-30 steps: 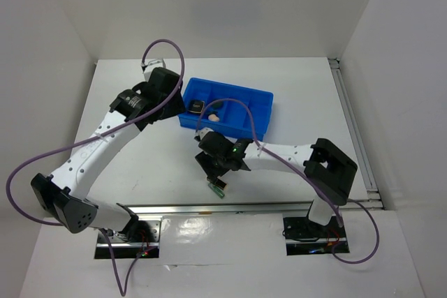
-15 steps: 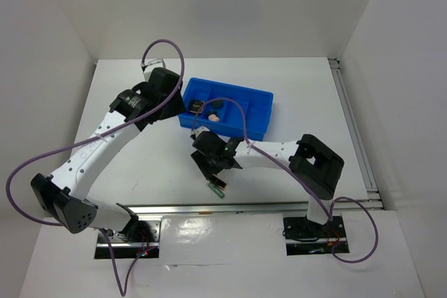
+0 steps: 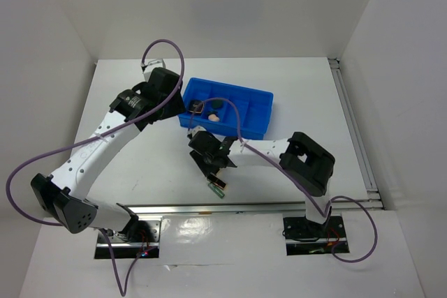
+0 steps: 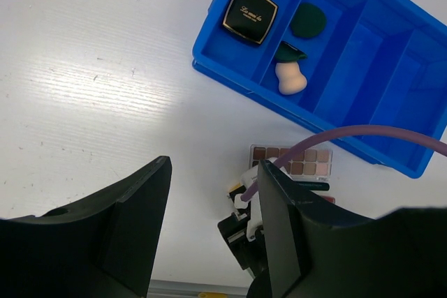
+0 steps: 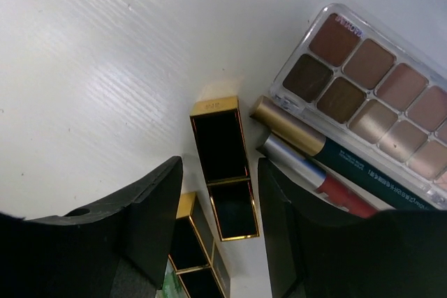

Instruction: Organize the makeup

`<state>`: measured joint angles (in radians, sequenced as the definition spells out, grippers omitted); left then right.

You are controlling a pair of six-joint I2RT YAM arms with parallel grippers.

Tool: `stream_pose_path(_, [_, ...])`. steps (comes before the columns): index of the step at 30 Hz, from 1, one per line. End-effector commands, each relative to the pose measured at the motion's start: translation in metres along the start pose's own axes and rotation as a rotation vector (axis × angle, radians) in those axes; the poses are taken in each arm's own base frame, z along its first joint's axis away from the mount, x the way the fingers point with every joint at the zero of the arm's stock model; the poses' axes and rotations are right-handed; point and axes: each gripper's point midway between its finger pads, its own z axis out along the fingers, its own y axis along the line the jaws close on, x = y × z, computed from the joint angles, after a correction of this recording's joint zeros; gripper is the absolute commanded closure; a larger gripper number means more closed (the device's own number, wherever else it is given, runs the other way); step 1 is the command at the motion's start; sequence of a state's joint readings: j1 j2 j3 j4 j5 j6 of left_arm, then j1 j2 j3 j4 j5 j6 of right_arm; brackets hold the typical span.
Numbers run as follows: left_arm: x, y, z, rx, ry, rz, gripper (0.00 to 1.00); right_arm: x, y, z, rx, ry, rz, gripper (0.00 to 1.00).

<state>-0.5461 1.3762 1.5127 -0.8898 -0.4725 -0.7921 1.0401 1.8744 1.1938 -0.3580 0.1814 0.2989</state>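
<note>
Pick step: right gripper (image 5: 219, 172) straddles black-gold case (image 5: 223, 165), fingers apart; next: lower, clamp, carry far to blue tray (image 3: 253, 112); left gripper (image 4: 215, 172) apart, empty.

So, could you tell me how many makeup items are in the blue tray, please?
4: the black square compact in one end compartment; the dark green round piece, a smaller dark green piece and the peach sponge in the next one. A cable may hide more.

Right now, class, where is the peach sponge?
Left wrist view: the peach sponge lies in the blue tray, second compartment from the left, beside the dark green round piece.
</note>
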Motion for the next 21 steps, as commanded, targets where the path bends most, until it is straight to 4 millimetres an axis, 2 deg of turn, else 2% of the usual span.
stream_pose_path(1, [-0.008, 0.0, -0.002, -0.001, -0.029, -0.016, 0.34, -0.031, 0.002, 0.002, 0.01, -0.077, -0.014, 0.45])
stream_pose_path(2, [-0.008, 0.0, -0.002, -0.001, -0.029, -0.016, 0.34, -0.032, 0.003, 0.004, 0.01, -0.077, -0.023, 0.51])
stream_pose_path(8, [-0.009, 0.004, -0.005, -0.009, -0.034, -0.016, 0.34, -0.048, 0.004, 0.0, 0.01, -0.117, -0.048, 0.64])
stream_pose_path(10, [-0.011, 0.004, -0.007, -0.004, -0.04, -0.02, 0.34, -0.067, 0.007, -0.006, 0.008, -0.159, -0.05, 0.67])
stream_pose_path(15, [-0.019, 0.007, -0.014, -0.014, -0.07, -0.028, 0.33, -0.116, 0.012, -0.042, -0.019, -0.274, -0.028, 0.69])
stream_pose_path(18, [-0.027, 0.011, -0.022, -0.017, -0.099, -0.048, 0.33, -0.14, -0.008, -0.065, -0.005, -0.324, 0.029, 0.69])
stream_pose_path(19, [-0.028, 0.012, -0.022, -0.026, -0.106, -0.048, 0.33, -0.152, -0.029, -0.078, 0.009, -0.345, 0.08, 0.69])
stream_pose_path(20, [-0.03, 0.013, -0.026, -0.018, -0.115, -0.055, 0.33, -0.154, -0.027, -0.083, -0.007, -0.349, 0.096, 0.69])
stream_pose_path(21, [-0.034, 0.016, -0.031, -0.017, -0.133, -0.073, 0.33, -0.161, -0.056, -0.083, 0.029, -0.347, 0.191, 0.7])
